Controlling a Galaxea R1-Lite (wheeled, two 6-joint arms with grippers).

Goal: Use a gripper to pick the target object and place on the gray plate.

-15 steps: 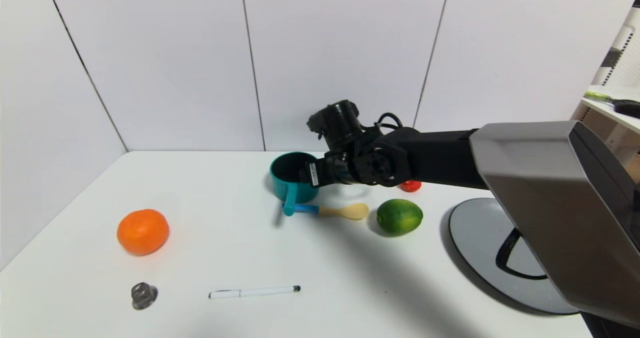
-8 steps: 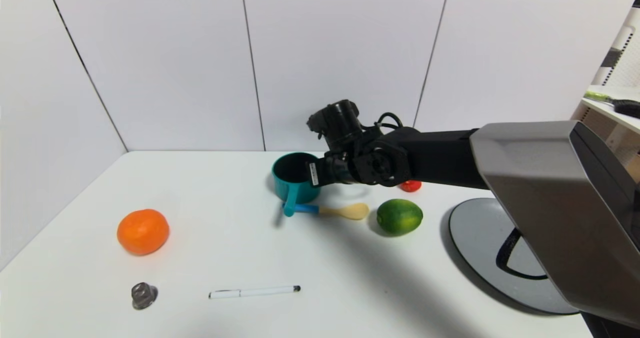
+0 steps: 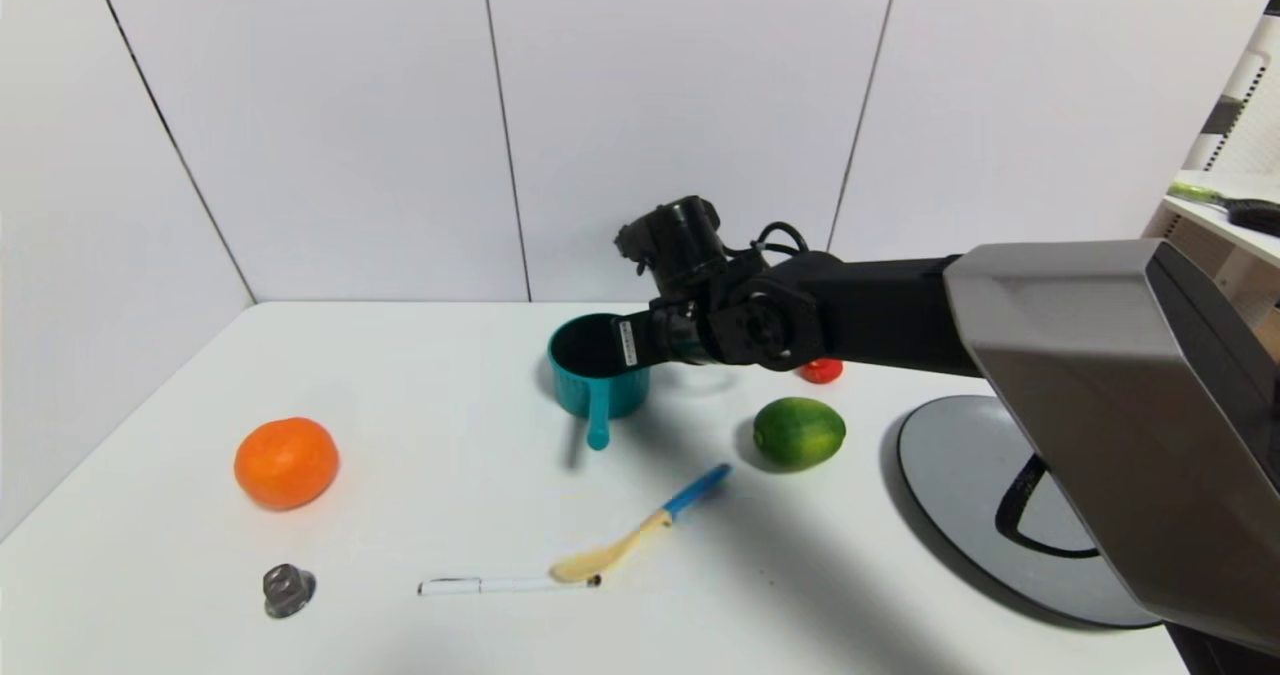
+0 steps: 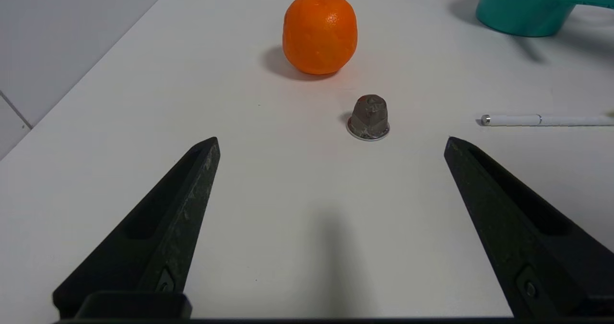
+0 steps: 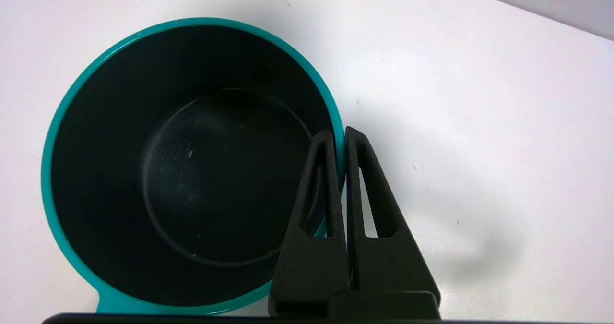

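Grasp stage complete, transport stage pending, judged from the layout. Right pincer [image 5: 339, 137] closed onto the wall of the teal saucepan [image 3: 598, 375]: one finger inside against the dark interior, the other outside, thin teal rim pinched between, no visible gap left. Saucepan upright toward the back middle of the white table [image 3: 420, 495], stubby handle [image 3: 598, 425] pointing toward the robot; whether the base sits on the surface or just clear of it, not to be told from these views. Gray plate [image 3: 950, 475] at the table's right edge, well apart from the saucepan and partly hidden beneath the right arm's grey housing. Green lime [image 3: 799, 433] lying between saucepan and plate; small red object [image 3: 821, 371] just behind the forearm. Next move, by judgement: lift high enough to clear the lime, carry rightward, lower over a bare part of the plate, then release. Risk, by judgement: single-wall pinch off the saucepan's centre, hence a tendency to tilt or swing in transit. Blue-handled spoon [image 3: 640, 530] loose on the near table, bowl touching or just beside the tip of the white pen [image 3: 500, 584]. Left pincer [image 4: 331, 141] parked low over the near left of the table, fingers spread wide, holding nothing; orange [image 4: 320, 32] and small metallic capsule [image 4: 368, 117] ahead of it.
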